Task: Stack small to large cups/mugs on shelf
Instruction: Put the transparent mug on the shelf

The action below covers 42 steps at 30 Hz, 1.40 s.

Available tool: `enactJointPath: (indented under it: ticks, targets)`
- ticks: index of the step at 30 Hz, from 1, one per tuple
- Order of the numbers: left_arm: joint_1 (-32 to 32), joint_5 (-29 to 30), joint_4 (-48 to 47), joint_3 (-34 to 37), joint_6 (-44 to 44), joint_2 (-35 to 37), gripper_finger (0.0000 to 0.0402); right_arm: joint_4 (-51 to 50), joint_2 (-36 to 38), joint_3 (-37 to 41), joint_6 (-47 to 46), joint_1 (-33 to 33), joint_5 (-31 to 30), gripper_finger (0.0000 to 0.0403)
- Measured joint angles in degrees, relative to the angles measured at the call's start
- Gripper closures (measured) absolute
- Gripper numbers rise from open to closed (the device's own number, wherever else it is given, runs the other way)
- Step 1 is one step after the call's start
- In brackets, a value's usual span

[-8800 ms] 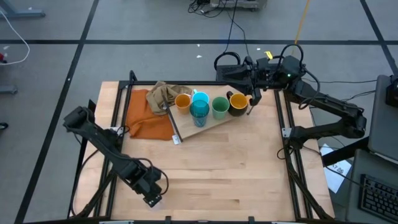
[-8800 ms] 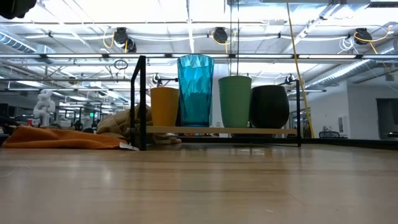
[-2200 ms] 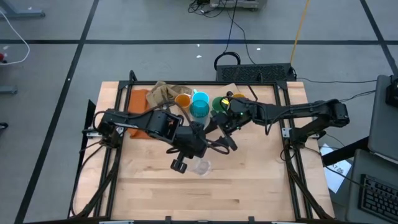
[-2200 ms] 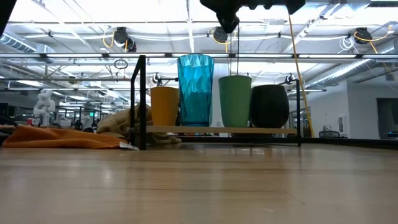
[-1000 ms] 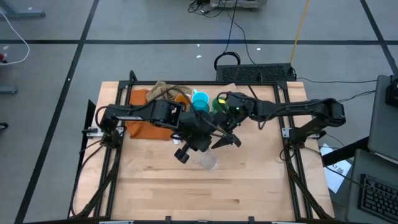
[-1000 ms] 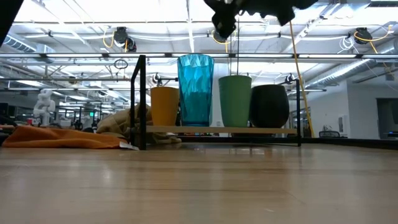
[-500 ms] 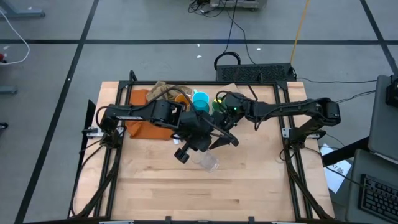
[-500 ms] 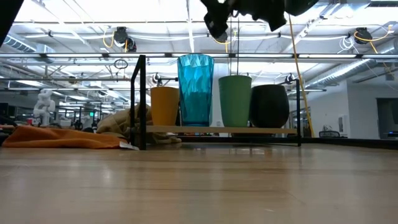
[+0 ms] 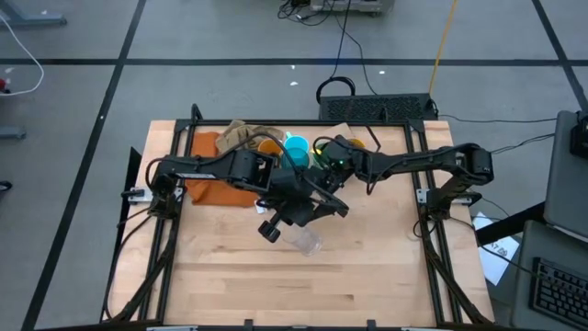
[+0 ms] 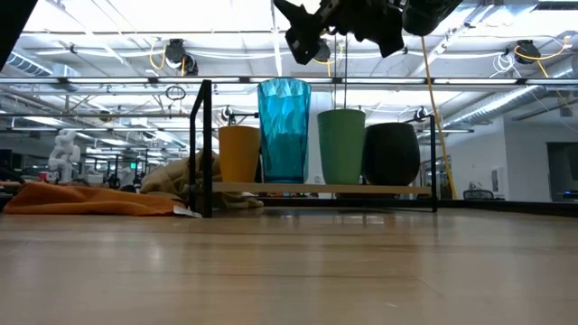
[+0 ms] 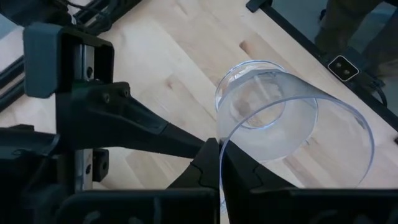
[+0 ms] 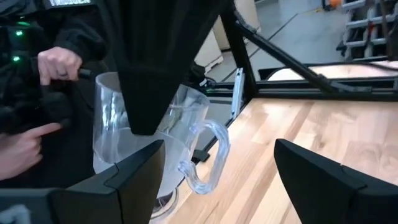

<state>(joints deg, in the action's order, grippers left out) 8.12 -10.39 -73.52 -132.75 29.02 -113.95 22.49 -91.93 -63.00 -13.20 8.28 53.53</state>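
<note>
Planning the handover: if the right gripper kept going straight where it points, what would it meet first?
Most likely the clear glass mug with a handle, which the left gripper holds by its rim, right between the right gripper's open fingers. Depth is unclear.

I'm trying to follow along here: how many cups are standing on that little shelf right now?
4 visible: orange cup, teal tumbler, green cup, black mug, in a row. A fifth may hide behind them. The clear glass is off it, in the left claw.

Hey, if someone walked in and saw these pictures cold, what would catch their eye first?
Probably the two dark arms crossing above the middle of the table, where the left hand pinches the rim of a clear glass mug with a handle, held in the air. Behind stands the small wooden shelf with a tall teal translucent tumbler.
</note>
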Motion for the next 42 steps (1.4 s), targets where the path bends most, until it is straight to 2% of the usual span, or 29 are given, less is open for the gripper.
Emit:
enactJointPath:
  ticks: [15, 24, 35, 38, 42]
  targets:
    - [-0.3, -0.5, 0.4, 0.0, 2.6, 0.0, 0.0401, 0.2, -0.6, 0.0, 2.1, -0.1, 1.0, 0.0113]
    - [-0.4, -1.5, 0.3, 0.0, 2.6, 0.0, 0.0401, 7.4, -3.8, 0.0, -5.1, -0.8, 4.2, 0.0113]
    - [-0.4, -1.6, 1.3, 0.0, 3.6, 0.0, 0.0401, 7.3, -3.9, 0.0, -6.3, -1.8, 6.7, 0.0113]
    - [-0.4, -1.3, 1.2, 0.0, 3.6, 0.0, 0.0401, 7.3, -3.9, 0.0, -6.3, -1.8, 6.8, 0.0123]
    - [-0.4, -0.9, 0.8, 0.0, 3.6, 0.0, 0.0401, 7.3, -3.9, 0.0, -6.3, -1.8, 6.9, 0.0156]
